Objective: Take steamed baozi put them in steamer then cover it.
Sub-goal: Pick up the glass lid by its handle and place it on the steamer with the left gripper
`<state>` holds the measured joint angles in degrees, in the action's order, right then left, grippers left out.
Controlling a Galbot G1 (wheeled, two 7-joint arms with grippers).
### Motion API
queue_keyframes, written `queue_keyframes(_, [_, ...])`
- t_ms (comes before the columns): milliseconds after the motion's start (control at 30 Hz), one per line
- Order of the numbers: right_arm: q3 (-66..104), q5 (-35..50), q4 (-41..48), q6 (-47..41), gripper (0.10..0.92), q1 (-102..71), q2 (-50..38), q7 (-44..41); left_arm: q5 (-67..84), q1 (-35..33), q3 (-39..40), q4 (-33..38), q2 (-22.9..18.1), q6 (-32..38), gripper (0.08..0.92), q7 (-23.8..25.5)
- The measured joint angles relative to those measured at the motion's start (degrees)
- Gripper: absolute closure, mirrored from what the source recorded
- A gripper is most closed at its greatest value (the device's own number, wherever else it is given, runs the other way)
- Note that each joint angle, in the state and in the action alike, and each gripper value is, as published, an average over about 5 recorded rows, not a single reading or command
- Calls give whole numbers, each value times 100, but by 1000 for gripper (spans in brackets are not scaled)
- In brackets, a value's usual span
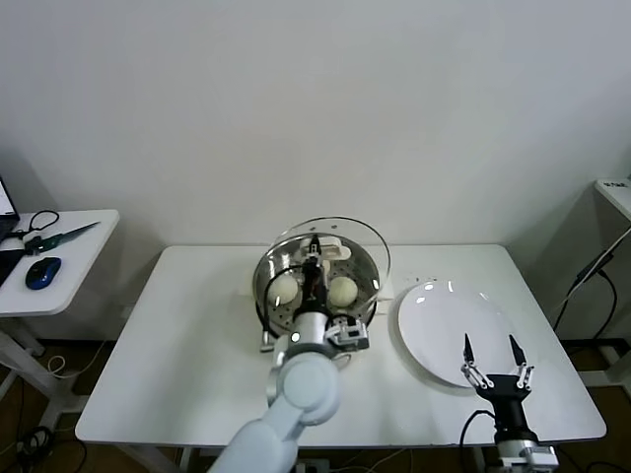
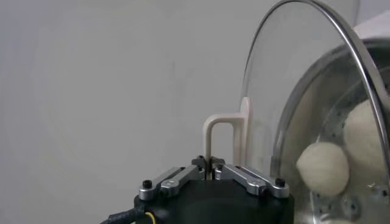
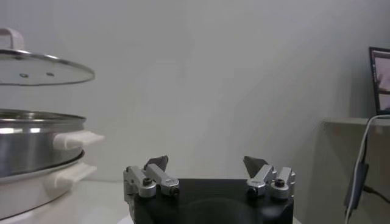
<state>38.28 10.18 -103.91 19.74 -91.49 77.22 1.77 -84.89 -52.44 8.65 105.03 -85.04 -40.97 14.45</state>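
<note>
Overhead: white table [image 1: 177, 345], plain white wall [image 1: 296, 99].

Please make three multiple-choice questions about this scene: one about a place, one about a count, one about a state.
1. Where is the glass lid?
A. flat on the plate
B. held above the steamer
C. on the side table

2. How many buns show in the steamer in the head view?
A. two
B. five
C. none

3. How is the right hand?
A. shut on a bun
B. shut on the lid
C. open, holding nothing

Answers: 1 B, the left hand grips the lid's handle; 2 A, one bun and another; 3 C, fingers apart over the plate.
</note>
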Motion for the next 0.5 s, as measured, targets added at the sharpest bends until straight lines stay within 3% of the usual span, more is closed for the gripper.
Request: queue_keyframes(500, [55,2,-12,127,203,-51,54,53,-321,-29,-17,-469,4,70,864,-97])
